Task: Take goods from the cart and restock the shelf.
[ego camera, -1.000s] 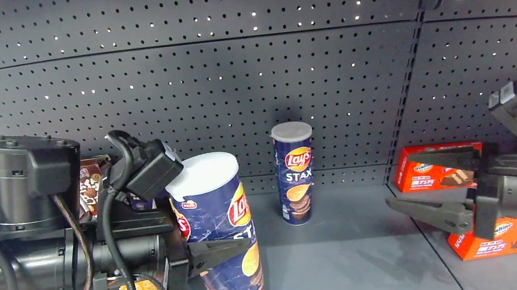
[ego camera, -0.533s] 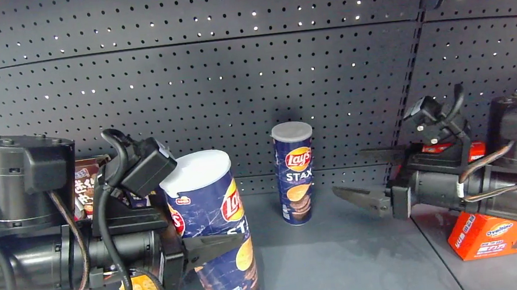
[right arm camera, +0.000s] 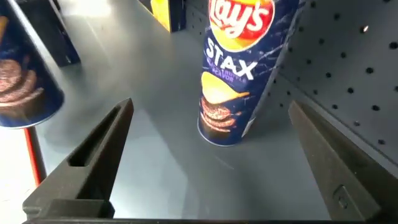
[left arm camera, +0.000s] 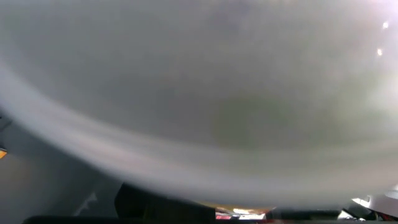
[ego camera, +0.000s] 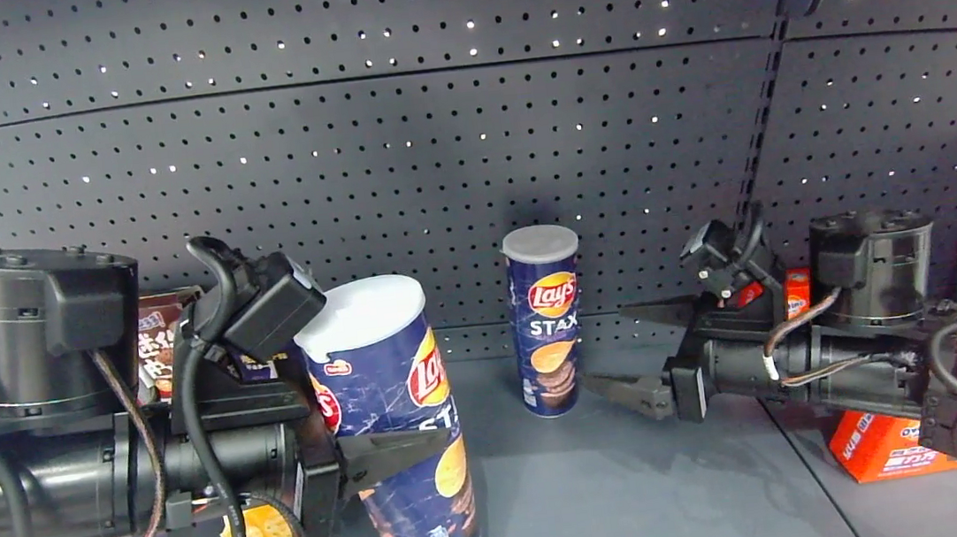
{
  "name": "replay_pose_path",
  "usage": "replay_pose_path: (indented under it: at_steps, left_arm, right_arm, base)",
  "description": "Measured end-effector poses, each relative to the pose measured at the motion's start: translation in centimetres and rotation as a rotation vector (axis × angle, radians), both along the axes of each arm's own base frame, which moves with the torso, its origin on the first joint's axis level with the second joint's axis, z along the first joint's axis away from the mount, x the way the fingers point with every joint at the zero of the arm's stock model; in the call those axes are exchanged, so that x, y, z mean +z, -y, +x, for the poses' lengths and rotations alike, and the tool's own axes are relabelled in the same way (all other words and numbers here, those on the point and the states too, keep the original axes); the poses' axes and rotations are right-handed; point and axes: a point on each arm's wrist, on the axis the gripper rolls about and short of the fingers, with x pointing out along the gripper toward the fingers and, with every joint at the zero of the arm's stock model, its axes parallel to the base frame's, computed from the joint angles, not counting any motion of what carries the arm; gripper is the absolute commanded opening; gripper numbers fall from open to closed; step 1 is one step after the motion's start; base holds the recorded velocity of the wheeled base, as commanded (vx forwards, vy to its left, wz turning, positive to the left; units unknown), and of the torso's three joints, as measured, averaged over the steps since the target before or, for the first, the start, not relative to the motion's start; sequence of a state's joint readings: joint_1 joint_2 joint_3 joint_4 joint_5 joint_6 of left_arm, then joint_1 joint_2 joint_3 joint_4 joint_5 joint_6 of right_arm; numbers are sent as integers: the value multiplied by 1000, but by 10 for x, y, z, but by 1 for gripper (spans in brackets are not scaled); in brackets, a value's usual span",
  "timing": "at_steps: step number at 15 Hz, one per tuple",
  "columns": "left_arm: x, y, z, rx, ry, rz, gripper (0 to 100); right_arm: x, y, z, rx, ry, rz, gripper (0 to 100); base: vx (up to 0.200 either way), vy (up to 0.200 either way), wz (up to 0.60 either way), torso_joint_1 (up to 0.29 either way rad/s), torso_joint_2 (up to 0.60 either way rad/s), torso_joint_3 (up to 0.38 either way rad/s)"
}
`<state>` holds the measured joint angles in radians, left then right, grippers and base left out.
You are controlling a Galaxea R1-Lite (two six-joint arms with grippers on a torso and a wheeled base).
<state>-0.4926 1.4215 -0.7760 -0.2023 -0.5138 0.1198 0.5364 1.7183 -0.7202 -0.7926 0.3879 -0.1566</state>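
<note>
Canister (ego camera: pixel 397 428) left of the standing can (ego camera: pixel 547 319) leans near-upright, lid leftward, perhaps lifted, clamped by left gripper (ego camera: pixel 409 454). Right gripper (ego camera: pixel 607 346) gapes wide, right of that can.

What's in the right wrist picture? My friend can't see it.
A blue chip can stands upright on a grey shelf, just ahead of the open right gripper and its two black fingers. A second can shows at the edge.

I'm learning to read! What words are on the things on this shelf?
I leave print unquoted; here is where it stands.
Standing can: big logo and word, plain.
Held can: same logo, partly covered.
Orange box: too small.
Brown packet: too small.
</note>
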Motion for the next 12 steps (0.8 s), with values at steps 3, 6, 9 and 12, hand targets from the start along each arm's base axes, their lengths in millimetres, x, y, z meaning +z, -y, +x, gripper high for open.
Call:
replay_pose_path:
  at_steps: [3,6,9,12]
  left_arm:
    - [0,0,0,0,0,0,0]
    - [0,0,0,0,0,0,0]
    - [-1,0,0,1,-3,1,0]
    - [-1,0,1,1,-4,2,0]
  right_arm:
    - [-7,-5,9,-1,-14,-8,100]
    - [-14,-12,22,-3,-23,-13,100]
    - [-23,-19,34,-3,-28,-14,100]
    - [-31,-27,49,-7,-31,-15,100]
  base:
    - [0,0,0,0,0,0]
    - [0,0,0,0,0,0]
    - [0,0,0,0,0,0]
    - [0,0,0,0,0,0]
